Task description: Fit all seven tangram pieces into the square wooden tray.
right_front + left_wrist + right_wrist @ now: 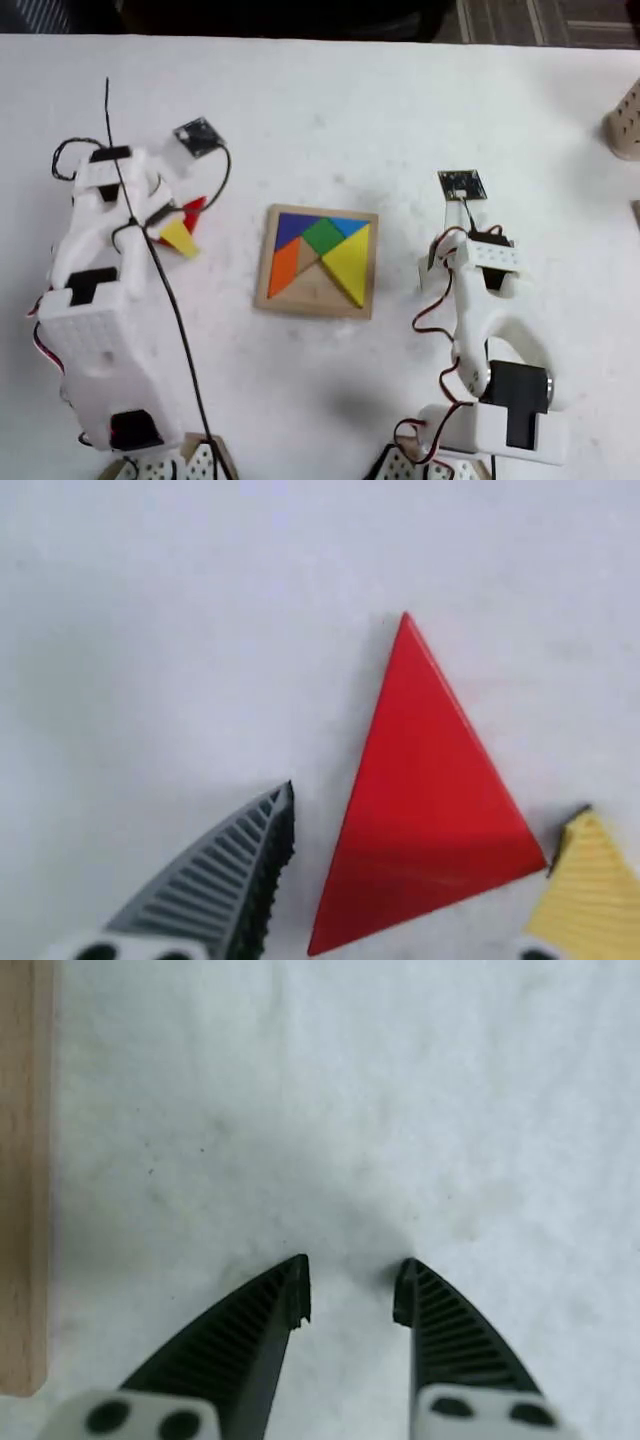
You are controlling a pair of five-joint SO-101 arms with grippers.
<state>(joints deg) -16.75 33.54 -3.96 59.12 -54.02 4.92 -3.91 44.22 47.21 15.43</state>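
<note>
One flat red triangular piece [420, 780] lies on the white table [330, 120], outside the square wooden tray [263, 262], between the spread fingers of the left gripper [435, 802]. The right gripper [351, 1280] is released and holds nothing, just beside the tray.

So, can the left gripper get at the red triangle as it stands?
Probably yes: the red triangle lies flat on the table between the left gripper's open fingers, with nothing over it.
</note>
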